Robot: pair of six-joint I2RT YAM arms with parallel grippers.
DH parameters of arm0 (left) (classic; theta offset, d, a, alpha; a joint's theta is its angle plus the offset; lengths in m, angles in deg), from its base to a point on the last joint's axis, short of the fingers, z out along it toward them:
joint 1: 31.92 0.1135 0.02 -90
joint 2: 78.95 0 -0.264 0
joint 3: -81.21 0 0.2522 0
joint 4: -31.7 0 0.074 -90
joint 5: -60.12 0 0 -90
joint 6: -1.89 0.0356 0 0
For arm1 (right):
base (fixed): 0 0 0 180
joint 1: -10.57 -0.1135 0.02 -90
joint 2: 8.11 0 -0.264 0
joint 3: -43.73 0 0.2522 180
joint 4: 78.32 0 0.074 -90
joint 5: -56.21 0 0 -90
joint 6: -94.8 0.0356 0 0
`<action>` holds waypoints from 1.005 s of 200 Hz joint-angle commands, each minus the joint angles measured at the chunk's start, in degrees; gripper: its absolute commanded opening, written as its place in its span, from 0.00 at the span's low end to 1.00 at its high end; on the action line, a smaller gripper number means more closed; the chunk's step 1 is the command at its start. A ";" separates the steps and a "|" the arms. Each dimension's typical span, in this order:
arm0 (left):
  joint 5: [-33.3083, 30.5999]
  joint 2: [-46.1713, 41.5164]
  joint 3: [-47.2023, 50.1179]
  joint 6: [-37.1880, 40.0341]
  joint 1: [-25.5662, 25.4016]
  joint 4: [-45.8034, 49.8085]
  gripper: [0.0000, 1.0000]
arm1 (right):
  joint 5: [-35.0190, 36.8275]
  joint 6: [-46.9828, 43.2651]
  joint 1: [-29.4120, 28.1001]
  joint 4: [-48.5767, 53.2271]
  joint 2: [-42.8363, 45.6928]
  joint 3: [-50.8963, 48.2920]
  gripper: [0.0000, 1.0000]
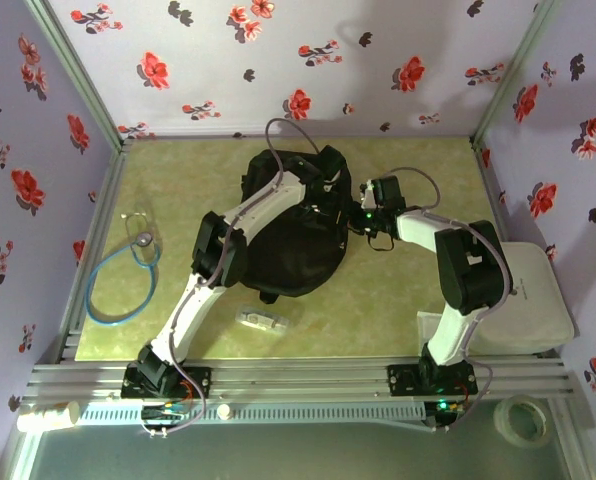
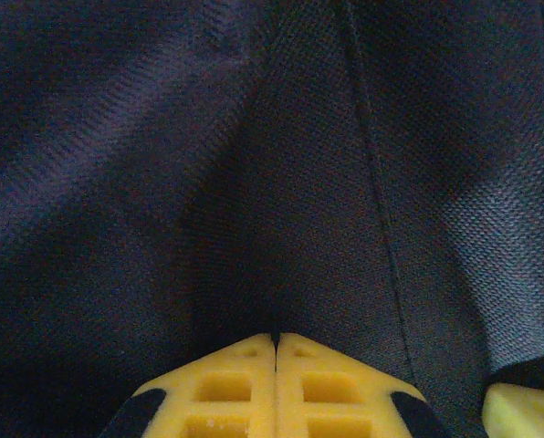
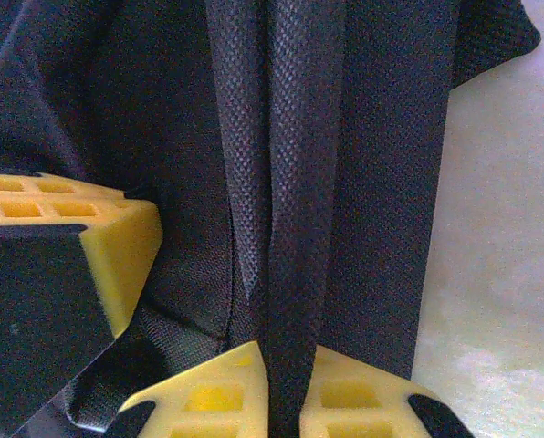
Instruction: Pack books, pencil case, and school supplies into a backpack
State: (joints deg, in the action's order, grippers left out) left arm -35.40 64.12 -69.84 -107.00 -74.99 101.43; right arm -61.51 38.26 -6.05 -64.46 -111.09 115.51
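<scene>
Black backpack (image 1: 288, 260) fold clamped in right tool (image 3: 286, 388), closed left tool (image 2: 276, 370) touching it

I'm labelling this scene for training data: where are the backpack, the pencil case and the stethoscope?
backpack (image 1: 296, 258), top external view, middle of its black fabric.
pencil case (image 1: 263, 320), top external view, its middle.
stethoscope (image 1: 144, 240), top external view, its chest piece.

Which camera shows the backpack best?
The top external camera: it shows almost the whole black backpack lying on the table. The wrist cameras sit very close, so each catches a patch of its woven fabric.
</scene>
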 commanded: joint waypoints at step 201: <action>-10.33 -32.41 43.72 -10.06 13.45 -12.58 0.00 | 28.74 -14.42 0.66 16.87 -5.08 14.81 0.04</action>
State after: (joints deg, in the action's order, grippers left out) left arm -42.99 36.47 -30.17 -114.45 -62.90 89.45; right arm -43.72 29.47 -6.57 -50.27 -112.58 125.02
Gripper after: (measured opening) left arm 0.044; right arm 0.097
